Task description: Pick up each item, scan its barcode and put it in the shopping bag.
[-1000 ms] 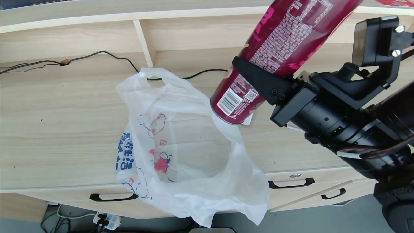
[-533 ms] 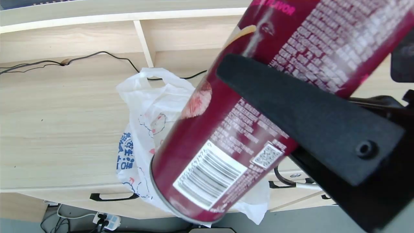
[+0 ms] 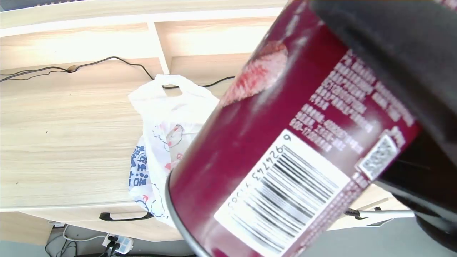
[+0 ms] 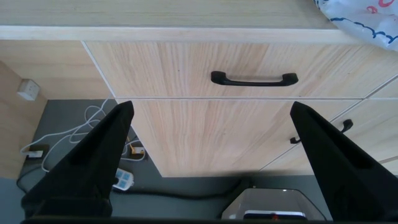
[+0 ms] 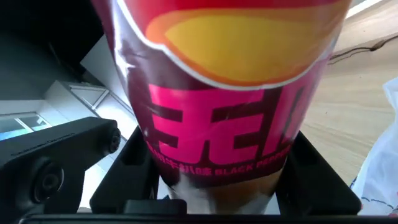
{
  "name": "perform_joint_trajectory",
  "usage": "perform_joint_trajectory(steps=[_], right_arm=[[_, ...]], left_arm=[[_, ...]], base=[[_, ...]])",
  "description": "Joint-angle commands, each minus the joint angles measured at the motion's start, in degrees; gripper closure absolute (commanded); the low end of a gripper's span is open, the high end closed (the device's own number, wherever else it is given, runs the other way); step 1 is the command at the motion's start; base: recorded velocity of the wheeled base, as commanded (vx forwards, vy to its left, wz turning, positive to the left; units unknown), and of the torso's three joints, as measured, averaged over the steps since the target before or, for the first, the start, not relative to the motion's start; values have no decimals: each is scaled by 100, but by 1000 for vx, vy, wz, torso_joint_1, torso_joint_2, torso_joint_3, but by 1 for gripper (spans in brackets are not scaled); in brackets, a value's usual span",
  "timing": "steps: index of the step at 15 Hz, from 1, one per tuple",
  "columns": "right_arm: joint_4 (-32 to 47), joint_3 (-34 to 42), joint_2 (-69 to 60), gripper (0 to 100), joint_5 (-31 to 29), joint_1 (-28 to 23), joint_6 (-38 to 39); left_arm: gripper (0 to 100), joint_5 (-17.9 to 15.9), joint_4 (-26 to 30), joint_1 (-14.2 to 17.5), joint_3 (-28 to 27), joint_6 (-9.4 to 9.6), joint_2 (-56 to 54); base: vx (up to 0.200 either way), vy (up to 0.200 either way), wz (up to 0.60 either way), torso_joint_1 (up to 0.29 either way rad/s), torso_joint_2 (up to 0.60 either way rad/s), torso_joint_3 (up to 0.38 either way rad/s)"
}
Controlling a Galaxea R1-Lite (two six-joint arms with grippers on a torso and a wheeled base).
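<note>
Can brought right up close.
R hand (image 5: 217, 186) has swung the red can (image 3: 271, 150) up and nearer; its barcode (image 3: 282, 192) looms much bigger, and the can now hides most of the shopping bag (image 3: 157, 107).

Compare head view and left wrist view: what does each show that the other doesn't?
Head: the can held up close to the camera by the right gripper, its barcode facing the lens; also a cable.
Left wrist: the left gripper, jaws open.
Both: the bag, the drawer with its handle, and the power strip on the floor.
</note>
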Motion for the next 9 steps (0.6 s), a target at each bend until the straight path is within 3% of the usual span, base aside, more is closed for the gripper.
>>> perform_joint_trajectory(steps=[1,7,9], right_arm=[[12,-38,-44,100,13,-2,31],[-6,-12,-44,100,-14,-99,365],[3,-47,18,100,-5,-363,277]], left_arm=[[0,1,1,-1,0,-1,-1],[0,1,-8,-1,0,-1,-1],[0,1,1,-1,0,-1,-1]], base=[[0,0,0,0,0,0],[0,0,0,0,0,0],[0,0,0,0,0,0]])
